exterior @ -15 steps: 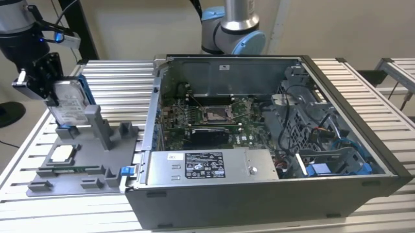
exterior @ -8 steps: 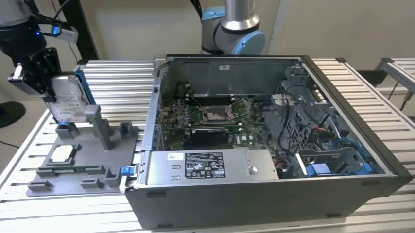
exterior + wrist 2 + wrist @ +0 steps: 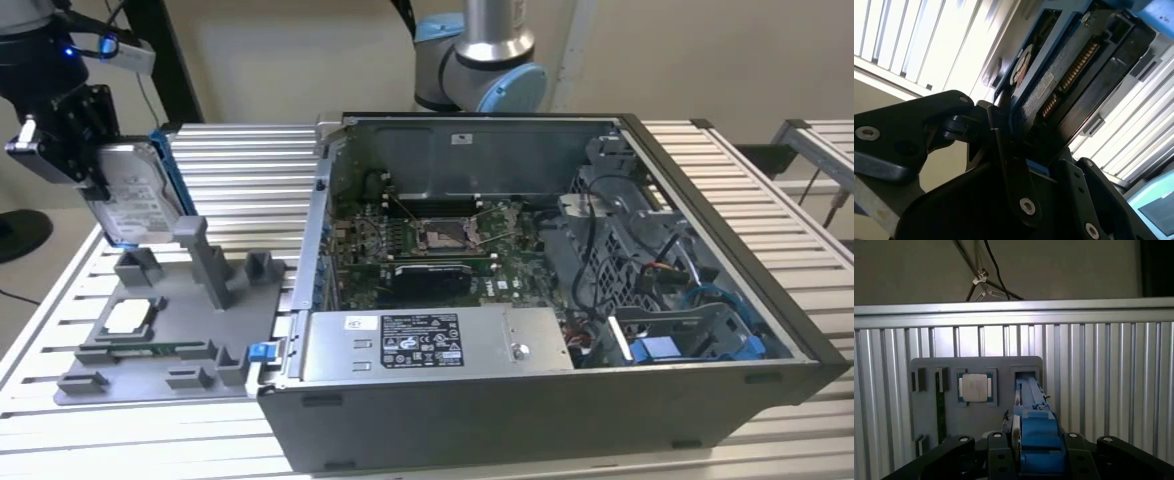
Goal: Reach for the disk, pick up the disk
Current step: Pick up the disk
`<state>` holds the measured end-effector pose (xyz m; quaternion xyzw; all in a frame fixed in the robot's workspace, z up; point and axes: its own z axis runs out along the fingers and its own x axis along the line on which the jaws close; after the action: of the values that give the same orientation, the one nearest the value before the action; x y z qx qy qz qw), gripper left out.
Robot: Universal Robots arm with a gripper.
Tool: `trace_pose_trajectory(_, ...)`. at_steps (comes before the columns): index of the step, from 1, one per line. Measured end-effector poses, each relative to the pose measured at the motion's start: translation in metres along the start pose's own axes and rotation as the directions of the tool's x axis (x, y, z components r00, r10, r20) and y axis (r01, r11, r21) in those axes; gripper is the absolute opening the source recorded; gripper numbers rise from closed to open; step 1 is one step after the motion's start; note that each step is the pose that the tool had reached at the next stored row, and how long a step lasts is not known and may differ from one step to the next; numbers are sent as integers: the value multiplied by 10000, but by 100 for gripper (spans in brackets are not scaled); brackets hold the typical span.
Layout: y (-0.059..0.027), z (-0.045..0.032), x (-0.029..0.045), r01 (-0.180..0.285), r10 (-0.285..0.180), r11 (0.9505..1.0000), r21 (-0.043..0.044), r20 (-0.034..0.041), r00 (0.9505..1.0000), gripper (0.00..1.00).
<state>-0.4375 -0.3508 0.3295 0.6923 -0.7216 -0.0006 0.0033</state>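
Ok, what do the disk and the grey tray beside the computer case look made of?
The disk: likely metal, dull silver-grey face with a white label; its edge frame looks like blue plastic. The grey tray: probably matte moulded plastic, uniform grey with blocky posts.

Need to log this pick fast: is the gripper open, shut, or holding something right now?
Gripper: shut on the disk, which it holds on edge over the grey tray.

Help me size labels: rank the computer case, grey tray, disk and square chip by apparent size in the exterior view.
1. Computer case, clearly largest.
2. Grey tray.
3. Disk, held above the tray, so its nearness is unsure.
4. Square chip, smallest.
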Motion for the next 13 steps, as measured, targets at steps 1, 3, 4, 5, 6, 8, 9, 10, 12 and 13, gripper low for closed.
trace_pose_trajectory(1, 0, -18, 0, 0, 0, 10000, -1, 0, 10000, 0)
trace_pose_trajectory(3, 0, -50, 1, 1, -1, 10000, 0, 0, 10000, 0)
trace_pose_trajectory(4, 0, -67, 1, 1, -1, 10000, 0, 0, 10000, 0)
trace_pose_trajectory(5, 0, -83, 1, 1, -1, 10000, 0, 0, 10000, 0)
trace_pose_trajectory(6, 0, -99, 1, 1, -1, 10000, 0, 0, 10000, 0)
trace_pose_trajectory(8, 0, -131, 1, 1, -1, 10000, 0, 0, 10000, 0)
trace_pose_trajectory(9, 1, -147, 1, 1, -1, 10000, 0, 0, 10000, 0)
trace_pose_trajectory(10, 1, -164, 1, 1, -1, 10000, 0, 0, 10000, 0)
trace_pose_trajectory(12, 1, -199, 1, 1, -1, 10000, 0, 0, 10000, 0)
trace_pose_trajectory(13, 1, -216, 1, 1, -1, 10000, 0, 0, 10000, 0)
